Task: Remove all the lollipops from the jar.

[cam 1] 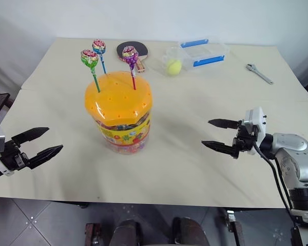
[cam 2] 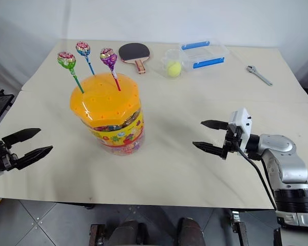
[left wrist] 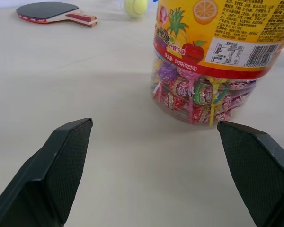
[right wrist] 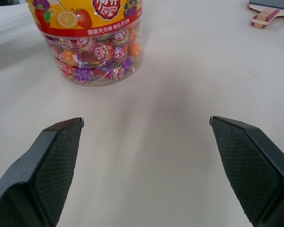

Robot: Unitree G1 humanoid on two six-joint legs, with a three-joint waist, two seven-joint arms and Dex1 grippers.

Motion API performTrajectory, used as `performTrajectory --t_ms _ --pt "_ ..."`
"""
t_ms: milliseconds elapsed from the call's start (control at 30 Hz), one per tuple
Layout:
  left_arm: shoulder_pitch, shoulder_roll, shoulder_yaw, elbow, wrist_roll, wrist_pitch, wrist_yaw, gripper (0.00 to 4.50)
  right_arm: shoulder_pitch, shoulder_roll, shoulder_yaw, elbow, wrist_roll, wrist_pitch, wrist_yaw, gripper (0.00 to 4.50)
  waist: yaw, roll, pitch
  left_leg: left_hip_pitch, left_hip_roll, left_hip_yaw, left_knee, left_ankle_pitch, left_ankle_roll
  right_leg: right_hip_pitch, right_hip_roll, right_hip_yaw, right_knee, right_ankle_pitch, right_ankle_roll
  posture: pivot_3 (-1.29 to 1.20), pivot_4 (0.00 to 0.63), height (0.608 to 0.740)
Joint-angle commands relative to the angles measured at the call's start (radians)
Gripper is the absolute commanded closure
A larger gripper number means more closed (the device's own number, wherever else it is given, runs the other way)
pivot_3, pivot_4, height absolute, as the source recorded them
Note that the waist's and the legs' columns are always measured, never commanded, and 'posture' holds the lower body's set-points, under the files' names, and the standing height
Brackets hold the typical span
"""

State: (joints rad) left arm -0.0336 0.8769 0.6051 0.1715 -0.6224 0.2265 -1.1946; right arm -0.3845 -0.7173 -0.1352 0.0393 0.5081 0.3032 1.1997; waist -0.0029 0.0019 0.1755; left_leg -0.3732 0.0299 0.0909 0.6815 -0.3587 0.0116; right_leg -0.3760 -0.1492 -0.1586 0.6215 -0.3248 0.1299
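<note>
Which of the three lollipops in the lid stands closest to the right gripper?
The purple-red lollipop; its red stick sits on the lid's right side, nearer the right gripper than the green lollipop and blue lollipop.

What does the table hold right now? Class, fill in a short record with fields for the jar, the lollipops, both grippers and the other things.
jar: jar upright on the table, orange lid on
lollipops: three lollipops stuck upright in the lid's holes, none removed
left gripper: left gripper jaws open, holding nothing, apart from the jar
right gripper: right gripper jaws open, holding nothing
far side: paddle, yellow-green ball, clear box, wrench
</note>
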Motion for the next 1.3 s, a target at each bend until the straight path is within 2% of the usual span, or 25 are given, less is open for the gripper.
performTrajectory --t_ms 33,233,333,433,600,733,900,1167,1300 --pt "-0.006 0.027 0.023 -0.007 0.0 -0.017 -0.008 0.0 -0.021 -0.016 -0.036 -0.016 0.019 -0.02 0.006 0.03 0.0 0.0 0.0 0.0 0.0 0.0 0.0 0.0 0.0 0.0 0.0 0.0 0.0 0.0 0.0 0.0 0.15 0.74" --pt "0.001 0.049 0.068 -0.074 -0.042 0.085 0.044 0.0 -0.049 -0.025 -0.037 0.001 0.02 -0.014 0.018 0.03 0.0 0.0 0.0 0.0 0.0 0.0 0.0 0.0 0.0 0.0 0.0 0.0 0.0 0.0 0.0 0.0 0.15 0.74" --pt "0.023 0.078 0.092 -0.124 -0.039 0.102 0.035 0.0 -0.061 -0.044 -0.043 -0.004 0.035 -0.003 0.046 0.03 0.001 0.0 0.0 0.0 0.0 0.0 0.0 0.0 0.0 0.0 0.0 0.0 0.0 0.0 0.0 0.0 0.15 0.74" --pt "0.026 0.118 0.125 -0.175 -0.097 0.166 -0.012 0.0 -0.072 -0.067 -0.05 -0.016 0.06 0.011 0.072 0.03 0.0 0.0 0.0 0.0 0.0 0.0 0.0 0.0 0.0 0.0 0.0 0.0 0.0 0.0 0.0 0.0 0.15 0.74" --pt "-0.069 0.165 0.117 -0.223 -0.119 0.166 -0.009 0.0 -0.123 -0.078 -0.098 -0.061 0.179 0.092 0.079 0.03 0.002 0.0 0.0 0.0 0.0 0.0 0.001 0.0 0.0 0.0 0.0 0.001 0.0 0.0 0.0 0.0 0.15 0.74" --pt "-0.258 0.175 -0.013 -0.252 -0.128 0.169 0.003 0.0 -0.201 -0.06 -0.126 -0.084 0.254 0.142 0.051 0.03 0.005 -0.001 0.0 0.0 0.0 0.0 0.001 0.0 0.0 0.0 0.0 0.001 0.001 0.0 0.0 0.0 0.15 0.74" --pt "-0.495 0.126 -0.165 -0.23 -0.135 0.173 0.001 0.0 -0.211 -0.054 -0.123 -0.139 0.28 0.15 0.046 0.03 0.004 -0.001 0.001 0.0 -0.001 0.0 0.001 0.0 0.0 0.0 0.0 0.001 0.002 0.0 0.0 0.0 0.15 0.74" --pt "-0.711 0.009 -0.343 -0.119 -0.096 0.155 -0.062 0.0 -0.199 -0.037 -0.139 -0.184 0.293 0.148 0.007 0.03 0.001 -0.002 0.001 0.0 -0.001 0.001 0.002 0.0 0.0 -0.001 0.001 0.0 0.003 0.0 0.0 0.0 0.15 0.74" --pt "-0.759 -0.025 -0.372 -0.076 -0.086 0.162 -0.07 0.91 -0.169 -0.038 -0.162 -0.211 0.294 0.145 -0.021 0.0 0.001 -0.003 0.001 0.0 -0.001 0.001 0.002 0.0 0.0 -0.001 0.001 0.0 0.003 0.0 0.0 0.0 0.15 0.74"
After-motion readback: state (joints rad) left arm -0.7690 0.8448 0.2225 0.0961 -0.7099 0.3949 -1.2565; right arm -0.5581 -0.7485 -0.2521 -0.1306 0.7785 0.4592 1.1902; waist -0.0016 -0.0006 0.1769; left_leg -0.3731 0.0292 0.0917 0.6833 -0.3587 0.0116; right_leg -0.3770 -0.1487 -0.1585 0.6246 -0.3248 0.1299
